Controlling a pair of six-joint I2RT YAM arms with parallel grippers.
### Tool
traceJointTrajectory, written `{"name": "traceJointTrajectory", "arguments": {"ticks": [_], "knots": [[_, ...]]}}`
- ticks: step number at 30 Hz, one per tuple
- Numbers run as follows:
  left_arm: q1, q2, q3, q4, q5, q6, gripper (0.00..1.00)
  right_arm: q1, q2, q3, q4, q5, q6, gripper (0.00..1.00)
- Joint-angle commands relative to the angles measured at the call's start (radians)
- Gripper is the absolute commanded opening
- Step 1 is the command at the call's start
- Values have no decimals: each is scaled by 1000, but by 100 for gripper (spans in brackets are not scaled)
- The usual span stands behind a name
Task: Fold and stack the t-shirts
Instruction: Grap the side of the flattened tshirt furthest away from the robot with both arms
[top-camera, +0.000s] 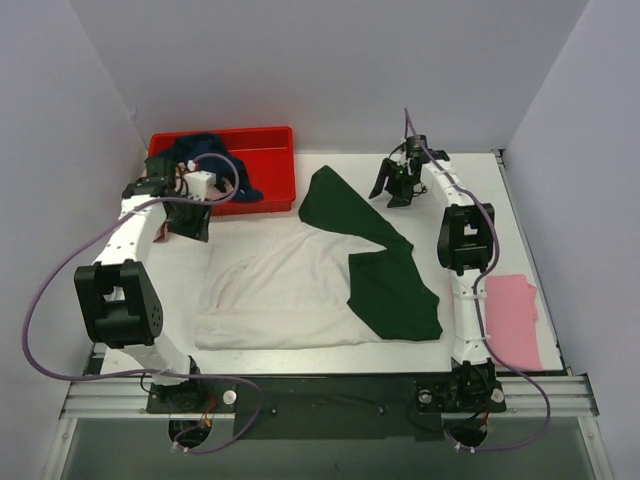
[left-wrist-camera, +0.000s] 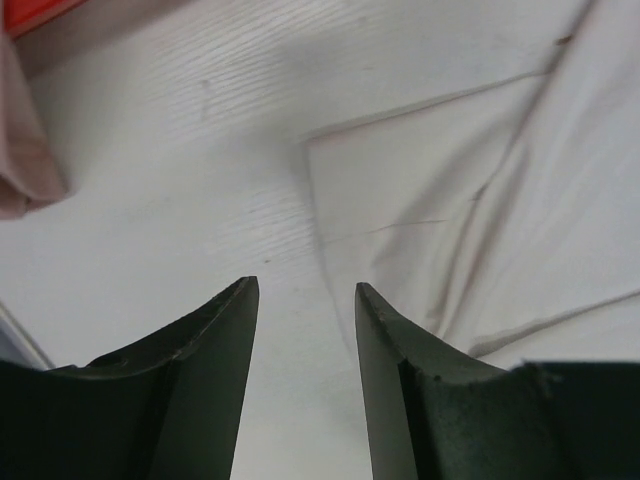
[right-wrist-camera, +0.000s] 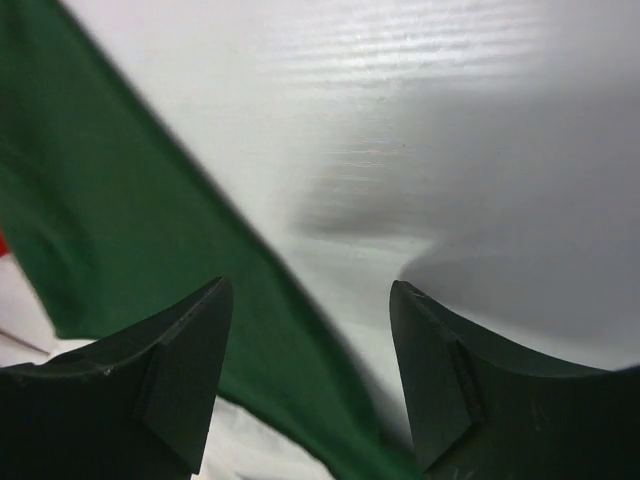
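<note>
White-and-green t-shirt (top-camera: 280, 290) lay under left end effector (left-wrist-camera: 305, 290), narrowly parted, empty; right end effector (right-wrist-camera: 310, 288), spread wide, overhung its green edge.

So the white t-shirt (top-camera: 270, 290) is spread flat mid-desk (top-camera: 470, 170), a bit wrinkled. Its dark green part (top-camera: 385, 275) is flopped over the right side, with a green strip running up toward the far edge. A bright pink t-shirt (top-camera: 512, 318) lies flat at the near right corner. The navy t-shirt (top-camera: 205, 148) is bunched up in the red crate (top-camera: 272, 150), far left. A bit of dusty pink cloth (left-wrist-camera: 25, 150) shows on the desk in the left wrist view.
</note>
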Motion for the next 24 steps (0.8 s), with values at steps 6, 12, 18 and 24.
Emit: {"name": "traceJointTrajectory", "arguments": {"ticks": [6,12,18,24], "knots": [[61,192,70,113,8,155,56,107,99,-29,-47,-85,0,57],[28,262,50,190,28,324,59,125,73,-95,-22,-40,56,38],[19,306,63,126,168,547,60,122,11,-135,-8,-26,56,13],[18,332,59,-61,274,718,60,91,-36,-153,-11,-37,54,0]]}}
